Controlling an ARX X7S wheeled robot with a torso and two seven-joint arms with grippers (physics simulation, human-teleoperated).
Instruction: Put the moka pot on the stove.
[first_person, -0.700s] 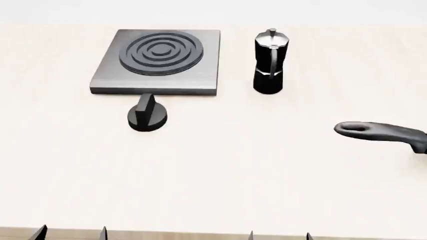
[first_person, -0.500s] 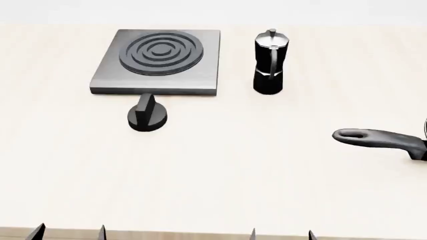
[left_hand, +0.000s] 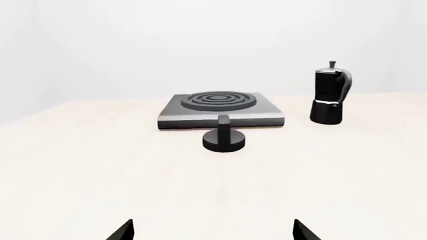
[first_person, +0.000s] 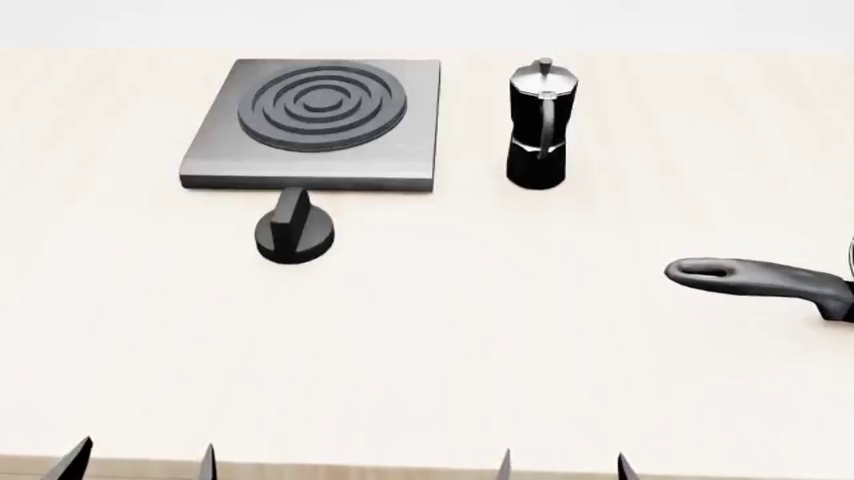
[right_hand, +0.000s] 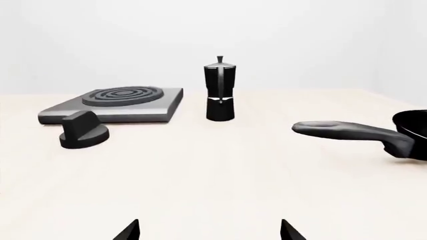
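Note:
The black moka pot (first_person: 541, 125) with its silver-grey lid stands upright on the table, just right of the stove (first_person: 318, 123), a flat grey plate with concentric burner rings. Both also show in the left wrist view, pot (left_hand: 329, 95) and stove (left_hand: 220, 109), and in the right wrist view, pot (right_hand: 219, 90) and stove (right_hand: 115, 106). My left gripper (first_person: 139, 462) and right gripper (first_person: 562, 464) sit at the near table edge, only their fingertips showing, both open and empty, far from the pot.
A short black ridged knob (first_person: 294, 229) stands in front of the stove. A black pan with a long handle (first_person: 761, 279) lies at the right, its body cut off by the frame. The light wooden table (first_person: 441, 340) carries them all.
The pan handle at the right has moved slightly nearer to me. Both pairs of fingertips have risen a little in the head view. The pot and stove have not moved.

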